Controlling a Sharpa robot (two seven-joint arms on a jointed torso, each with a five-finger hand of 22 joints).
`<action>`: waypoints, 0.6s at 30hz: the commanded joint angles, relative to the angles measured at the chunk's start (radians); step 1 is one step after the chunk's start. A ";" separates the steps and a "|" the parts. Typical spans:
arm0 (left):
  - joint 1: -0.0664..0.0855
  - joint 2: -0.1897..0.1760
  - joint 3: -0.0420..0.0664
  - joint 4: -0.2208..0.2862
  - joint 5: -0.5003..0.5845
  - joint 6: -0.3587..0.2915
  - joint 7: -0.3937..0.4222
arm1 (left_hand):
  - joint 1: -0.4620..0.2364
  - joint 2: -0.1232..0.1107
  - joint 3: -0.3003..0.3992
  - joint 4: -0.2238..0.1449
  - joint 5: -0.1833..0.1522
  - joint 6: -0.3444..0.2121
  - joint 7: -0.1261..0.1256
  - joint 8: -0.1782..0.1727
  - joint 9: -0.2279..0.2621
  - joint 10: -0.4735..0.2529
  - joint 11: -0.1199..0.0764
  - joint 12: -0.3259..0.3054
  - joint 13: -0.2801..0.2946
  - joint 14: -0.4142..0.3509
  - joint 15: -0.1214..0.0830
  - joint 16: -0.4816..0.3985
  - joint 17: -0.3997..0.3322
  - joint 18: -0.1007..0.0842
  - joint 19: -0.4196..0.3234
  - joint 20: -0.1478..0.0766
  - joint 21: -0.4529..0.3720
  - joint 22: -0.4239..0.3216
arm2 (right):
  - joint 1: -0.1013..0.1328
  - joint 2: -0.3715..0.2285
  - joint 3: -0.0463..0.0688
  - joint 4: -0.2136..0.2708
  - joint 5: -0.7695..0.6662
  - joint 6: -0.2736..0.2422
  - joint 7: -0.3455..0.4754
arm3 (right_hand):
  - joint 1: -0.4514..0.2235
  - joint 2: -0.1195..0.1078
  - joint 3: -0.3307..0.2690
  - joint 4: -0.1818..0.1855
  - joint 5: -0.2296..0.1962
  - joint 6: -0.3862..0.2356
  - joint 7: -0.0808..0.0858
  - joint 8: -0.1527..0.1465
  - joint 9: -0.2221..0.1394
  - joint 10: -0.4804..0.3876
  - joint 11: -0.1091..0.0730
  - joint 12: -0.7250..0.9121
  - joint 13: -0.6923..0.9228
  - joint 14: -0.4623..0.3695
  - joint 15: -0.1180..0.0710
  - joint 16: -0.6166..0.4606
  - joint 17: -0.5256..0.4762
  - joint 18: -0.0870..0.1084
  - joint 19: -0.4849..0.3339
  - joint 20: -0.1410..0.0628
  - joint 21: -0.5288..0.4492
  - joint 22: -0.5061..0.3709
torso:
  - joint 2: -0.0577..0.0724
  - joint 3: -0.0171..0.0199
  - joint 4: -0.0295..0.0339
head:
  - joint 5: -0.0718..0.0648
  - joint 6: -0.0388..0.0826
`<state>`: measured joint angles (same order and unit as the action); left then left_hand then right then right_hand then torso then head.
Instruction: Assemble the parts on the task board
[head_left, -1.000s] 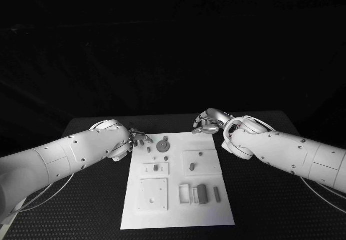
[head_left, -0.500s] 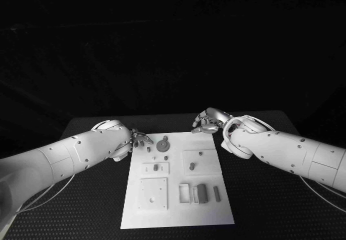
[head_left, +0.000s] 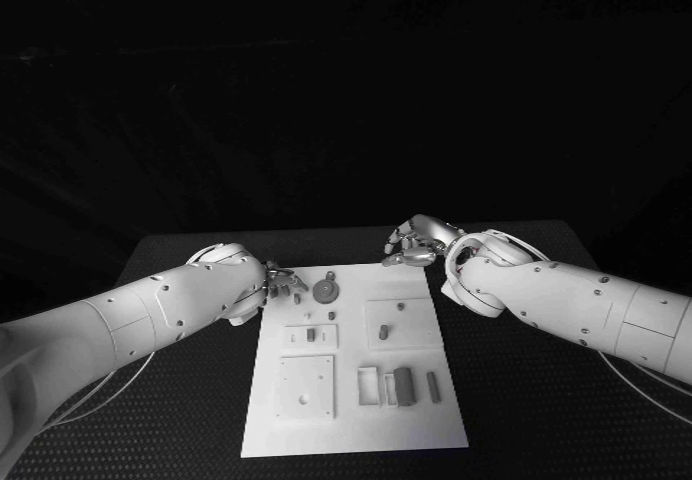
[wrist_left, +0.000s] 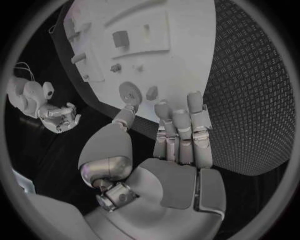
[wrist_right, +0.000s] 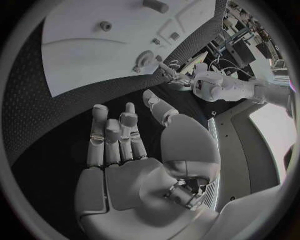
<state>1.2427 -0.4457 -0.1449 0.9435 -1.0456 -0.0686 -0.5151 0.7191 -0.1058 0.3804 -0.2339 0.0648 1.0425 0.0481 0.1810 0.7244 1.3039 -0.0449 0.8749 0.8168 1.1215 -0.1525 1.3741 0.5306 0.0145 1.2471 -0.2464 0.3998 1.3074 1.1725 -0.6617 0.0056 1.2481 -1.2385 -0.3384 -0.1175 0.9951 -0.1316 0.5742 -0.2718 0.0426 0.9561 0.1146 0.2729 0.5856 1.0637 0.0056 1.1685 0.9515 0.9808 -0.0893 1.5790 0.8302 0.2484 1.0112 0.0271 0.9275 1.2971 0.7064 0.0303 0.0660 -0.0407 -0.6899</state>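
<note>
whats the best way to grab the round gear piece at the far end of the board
Probably by its rim. The round gear lies flat on the task board, so pinching across its edge from above looks best. The left hand is beside it, open, so come from that side.

Head camera overhead; wrist cameras behind each hand, all sharing task board (head_left: 353, 360).

Left arm: white, enters from 8 o'clock in the head view; left hand (head_left: 277, 280) empty, fingers (wrist_left: 181, 131) extended side by side and slightly apart. Right arm: white, enters from 4 o'clock; right hand (head_left: 415, 245) empty, its fingers (wrist_right: 115, 135) loosely extended, thumb set apart.
</note>
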 joint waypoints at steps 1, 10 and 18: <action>-0.004 0.006 0.000 -0.004 -0.005 0.021 0.018 | 0.001 0.010 0.002 -0.007 0.004 -0.009 0.018 0.007 -0.001 -0.005 -0.004 0.005 -0.001 0.000 -0.002 0.006 -0.001 0.001 0.003 -0.002 -0.003 0.016 | 0.000 0.000 0.000 0.002 -0.002 0.009 0.007 | -0.009 0.002 0.001 0.003 0.006 0.000 0.005 -0.006 0.002 -0.004 0.003 0.004 -0.002 0.001 -0.004 0.001 -0.001 0.013 -0.008 0.001 -0.001 -0.001 | 0.000 0.0007 0.0001 | -0.001 0.000; -0.009 0.012 0.000 -0.016 -0.003 0.042 0.017 | 0.017 0.024 0.007 -0.020 0.020 -0.008 0.018 0.010 -0.003 -0.007 -0.004 0.008 -0.005 0.000 -0.003 0.008 -0.005 0.000 0.005 -0.001 -0.002 0.017 | 0.000 0.001 0.000 0.002 -0.002 0.010 0.008 | -0.010 0.002 0.001 0.004 0.006 0.000 0.005 -0.006 0.002 -0.004 0.003 0.004 -0.002 0.001 -0.004 0.001 -0.001 0.013 -0.008 0.001 -0.001 -0.001 | -0.001 0.0007 0.0002 | -0.001 -0.001; -0.016 0.017 0.000 -0.029 -0.001 0.032 0.024 | 0.030 0.026 0.024 -0.017 0.017 -0.007 0.018 0.013 -0.005 -0.007 -0.004 0.011 -0.008 0.000 -0.003 0.009 -0.008 -0.001 0.007 -0.002 -0.002 0.018 | 0.000 0.001 0.001 0.002 -0.002 0.008 0.007 | -0.010 0.002 0.001 0.004 0.006 0.000 0.005 -0.006 0.002 -0.004 0.003 0.004 -0.002 0.001 -0.004 0.001 -0.001 0.013 -0.008 0.001 -0.001 -0.001 | -0.001 -0.0001 0.0006 | -0.002 -0.001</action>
<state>1.2292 -0.4336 -0.1451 0.9153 -1.0460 -0.0457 -0.5078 0.7443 -0.0805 0.4001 -0.2508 0.0821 1.0436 0.0521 0.1889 0.7201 1.3024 -0.0465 0.8791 0.8092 1.1202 -0.1512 1.3779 0.5239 0.0145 1.2469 -0.2461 0.3998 1.3073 1.1725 -0.6616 0.0056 1.2487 -1.2385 -0.3382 -0.1175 0.9951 -0.1316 0.5742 -0.2717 0.0426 0.9574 0.1134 0.2729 0.5864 1.0636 0.0056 1.1685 0.9504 0.9802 -0.0883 1.5790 0.8301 0.2482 1.0113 0.0271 0.9275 1.2971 0.7055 0.0310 0.0661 -0.0424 -0.6912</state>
